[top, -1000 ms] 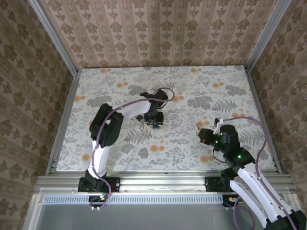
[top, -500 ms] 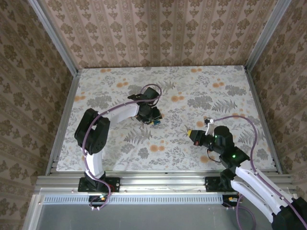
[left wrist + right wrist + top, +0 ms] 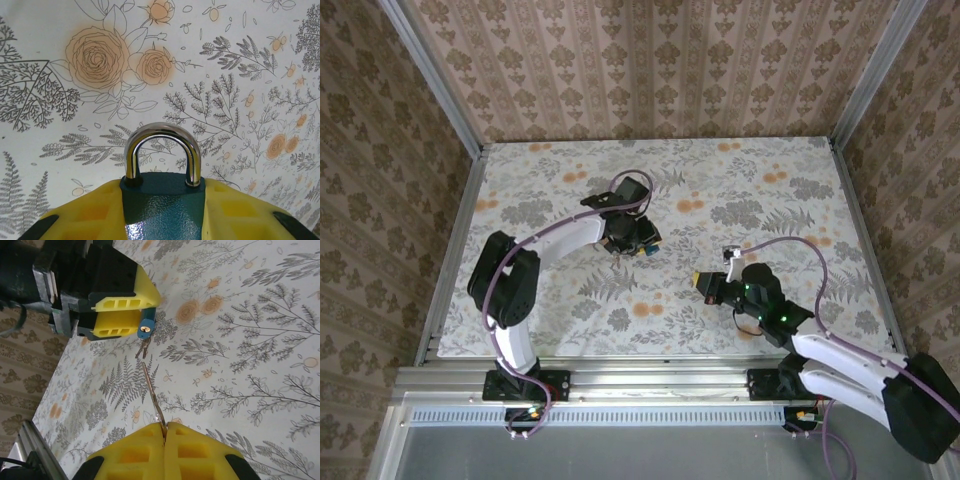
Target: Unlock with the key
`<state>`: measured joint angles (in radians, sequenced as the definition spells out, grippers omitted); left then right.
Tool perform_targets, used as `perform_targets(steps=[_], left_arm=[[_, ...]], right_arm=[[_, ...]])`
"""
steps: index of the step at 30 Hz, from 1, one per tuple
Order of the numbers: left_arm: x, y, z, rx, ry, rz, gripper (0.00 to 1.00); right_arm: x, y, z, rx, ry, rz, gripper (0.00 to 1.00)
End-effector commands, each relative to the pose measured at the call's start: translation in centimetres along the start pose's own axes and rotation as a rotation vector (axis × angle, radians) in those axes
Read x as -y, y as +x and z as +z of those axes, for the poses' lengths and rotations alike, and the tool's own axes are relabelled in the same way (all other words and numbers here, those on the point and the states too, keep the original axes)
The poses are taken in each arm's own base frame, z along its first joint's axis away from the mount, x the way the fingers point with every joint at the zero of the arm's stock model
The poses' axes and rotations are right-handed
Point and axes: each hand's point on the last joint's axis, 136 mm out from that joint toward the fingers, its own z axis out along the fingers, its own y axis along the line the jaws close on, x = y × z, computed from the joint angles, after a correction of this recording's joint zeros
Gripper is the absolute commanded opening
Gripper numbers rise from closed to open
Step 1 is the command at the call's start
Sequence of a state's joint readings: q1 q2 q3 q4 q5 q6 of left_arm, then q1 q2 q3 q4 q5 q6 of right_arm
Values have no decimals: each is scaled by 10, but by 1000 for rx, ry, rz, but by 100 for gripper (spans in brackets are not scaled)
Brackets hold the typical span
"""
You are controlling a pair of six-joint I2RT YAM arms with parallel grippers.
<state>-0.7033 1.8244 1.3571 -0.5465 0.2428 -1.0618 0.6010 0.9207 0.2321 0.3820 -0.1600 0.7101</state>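
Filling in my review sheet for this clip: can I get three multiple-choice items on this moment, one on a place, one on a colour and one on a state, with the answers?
1. Where is the padlock?
A. flat on the table
B. between the left claw's fingers
C. hanging on the back wall

2. What colour is the padlock's body?
A. red
B. white
C. blue

3. How does the right claw stand?
A. shut on the key
B. wide open
C. shut on the padlock

Answers:
1 B, the left wrist view has its body between the yellow fingers, with the shackle sticking out.
2 C, it reads blue in the right wrist view.
3 A, its fingers meet around the thin metal blade.
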Motion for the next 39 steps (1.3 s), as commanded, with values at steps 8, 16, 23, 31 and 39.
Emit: perform_targets(steps=[8,16,23,31,39], left_arm=[[11,-6,-15,1,-20,-6,25],[14,-3,-15,-3,-16,-4,25],[16,-3,-14,-4,-8,-9,26],[15,-5,-16,1,-7,-10,26],[13,-5,-18,16,-26,-5,26]], right_arm=[[-15,-17,27,117,-36,6,0],[-15,-13,49,124,-32,36,0],[-18,-6,67,109,-43,57,0],[-25,-1,79,96,-61,67,0],[-30,-3,84,104,-75,88,0]])
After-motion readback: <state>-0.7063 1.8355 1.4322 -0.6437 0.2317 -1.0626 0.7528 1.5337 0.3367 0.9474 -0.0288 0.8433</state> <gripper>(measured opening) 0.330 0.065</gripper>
